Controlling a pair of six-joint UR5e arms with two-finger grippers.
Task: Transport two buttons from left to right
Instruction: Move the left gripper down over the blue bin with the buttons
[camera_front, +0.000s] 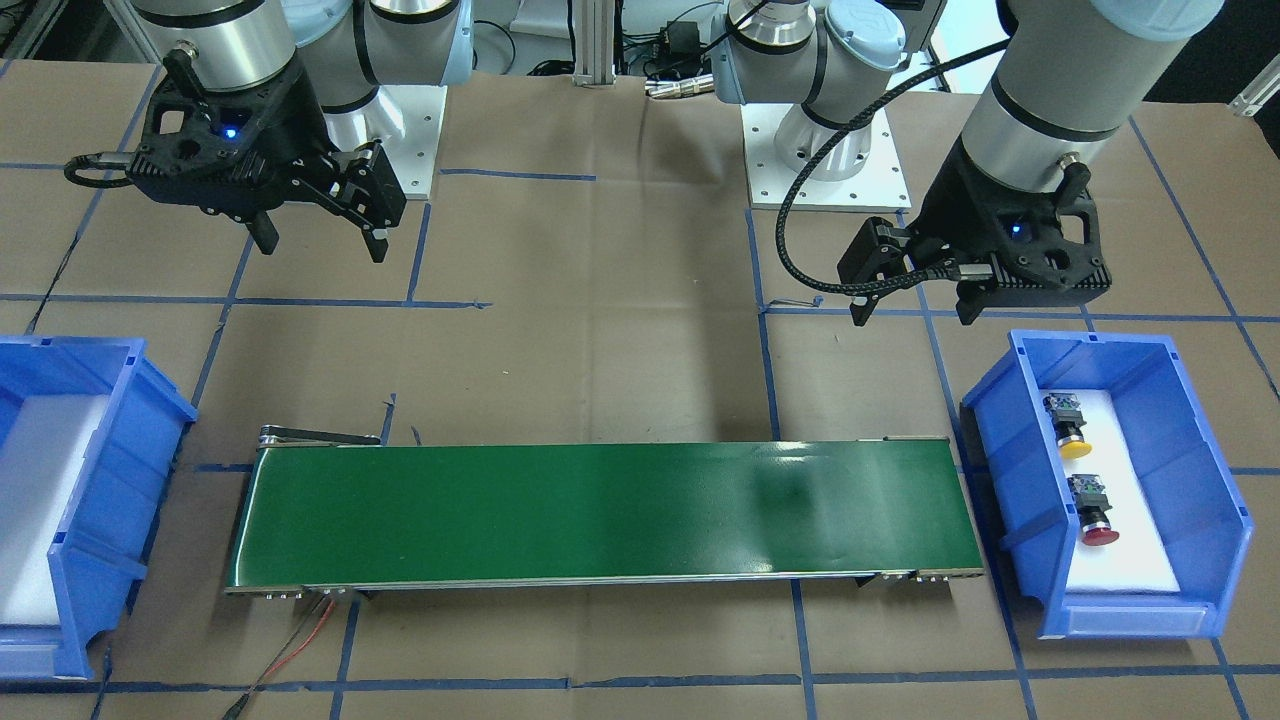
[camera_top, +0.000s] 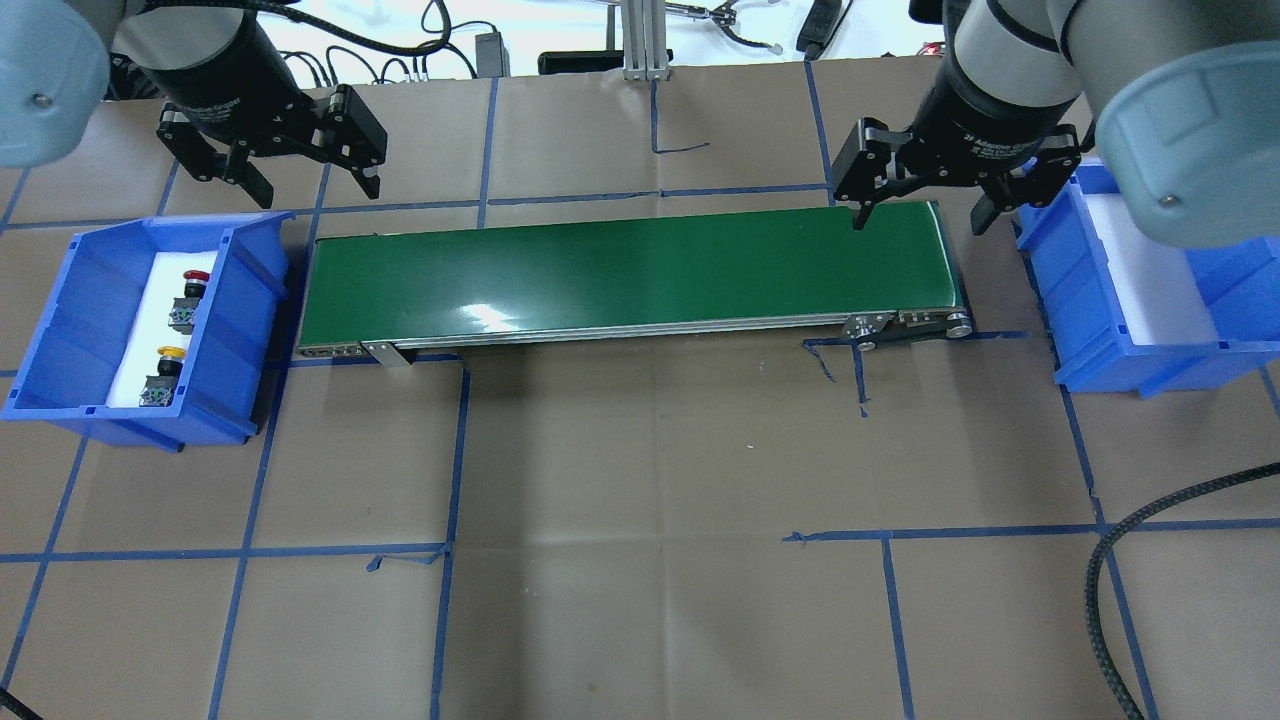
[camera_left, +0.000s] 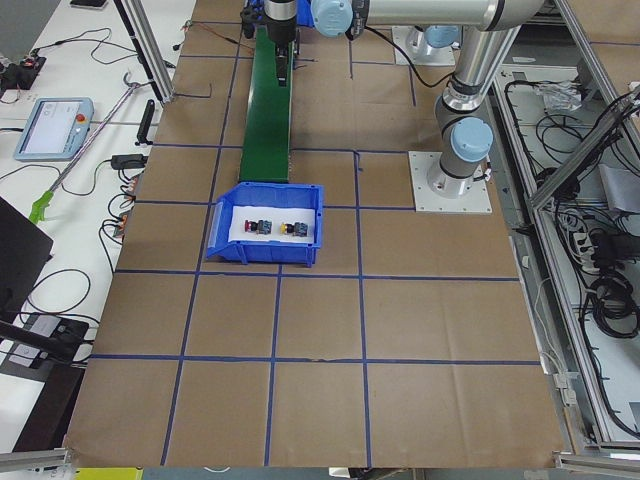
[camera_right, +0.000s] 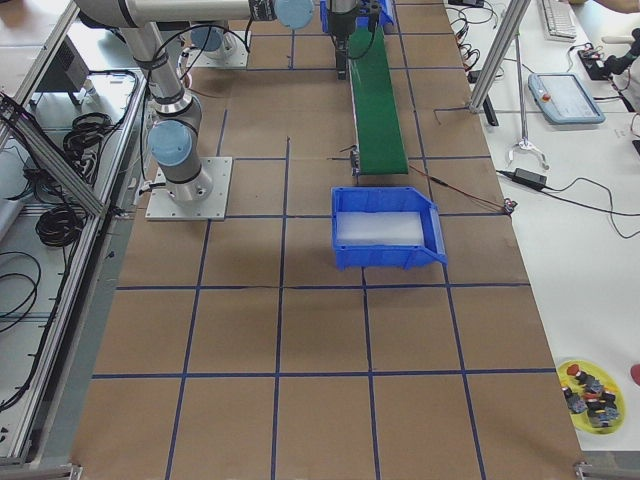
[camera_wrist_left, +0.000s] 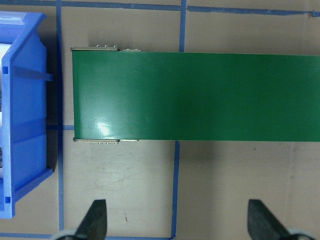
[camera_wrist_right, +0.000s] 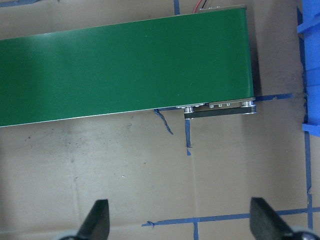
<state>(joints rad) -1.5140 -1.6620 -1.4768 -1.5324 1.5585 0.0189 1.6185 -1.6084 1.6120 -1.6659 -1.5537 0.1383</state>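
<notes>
Task judged not yet begun: the yellow button (camera_top: 168, 362) and red button (camera_top: 193, 285) lie in the left bin (camera_top: 70, 310) off the green conveyor's (camera_top: 630, 275) left end, the right bin (camera_top: 1150, 368) awaits them, and left gripper (camera_top: 315, 187) and right gripper (camera_top: 920, 218) hover, jaws apart, empty.

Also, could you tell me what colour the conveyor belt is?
The conveyor belt is dark green; clearest in the overhead view.

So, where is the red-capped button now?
In the overhead view, the red button lies in the blue bin on the robot's left, beside the yellow button.
</notes>
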